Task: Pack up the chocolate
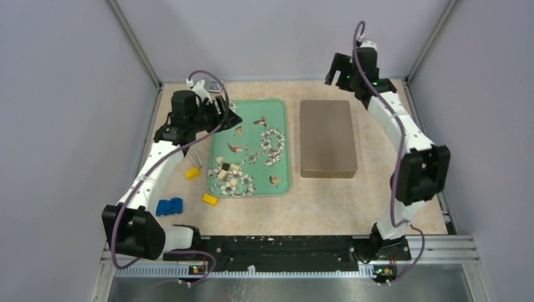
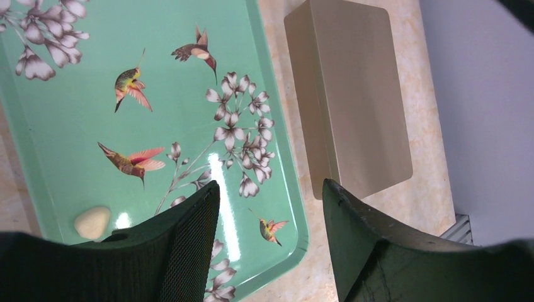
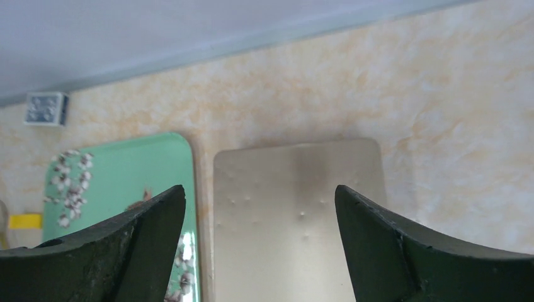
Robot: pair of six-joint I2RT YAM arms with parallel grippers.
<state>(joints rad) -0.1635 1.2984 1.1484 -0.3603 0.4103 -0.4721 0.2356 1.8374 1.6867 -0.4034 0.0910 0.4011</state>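
Observation:
The chocolate [image 1: 227, 173], several tiny dark and tan pieces, lies clustered at the near left of the green flower-print tray [image 1: 280, 113]. One cream piece [image 2: 92, 222] shows in the left wrist view on the tray [image 2: 75, 145]. A closed tan box [image 1: 327, 138] lies right of the tray; it also shows in the left wrist view [image 2: 359, 94] and the right wrist view [image 3: 296, 214]. My left gripper [image 1: 228, 116] hovers over the tray's far left part, open and empty [image 2: 269, 189]. My right gripper [image 1: 337, 70] is raised behind the box's far end, open and empty [image 3: 259, 189].
Two yellow blocks [image 1: 193, 172] [image 1: 210, 199] and a blue toy [image 1: 169, 206] lie on the table left of the tray. A small white item [image 1: 215, 85] sits at the back wall, also seen in the right wrist view [image 3: 47, 108]. Walls enclose three sides.

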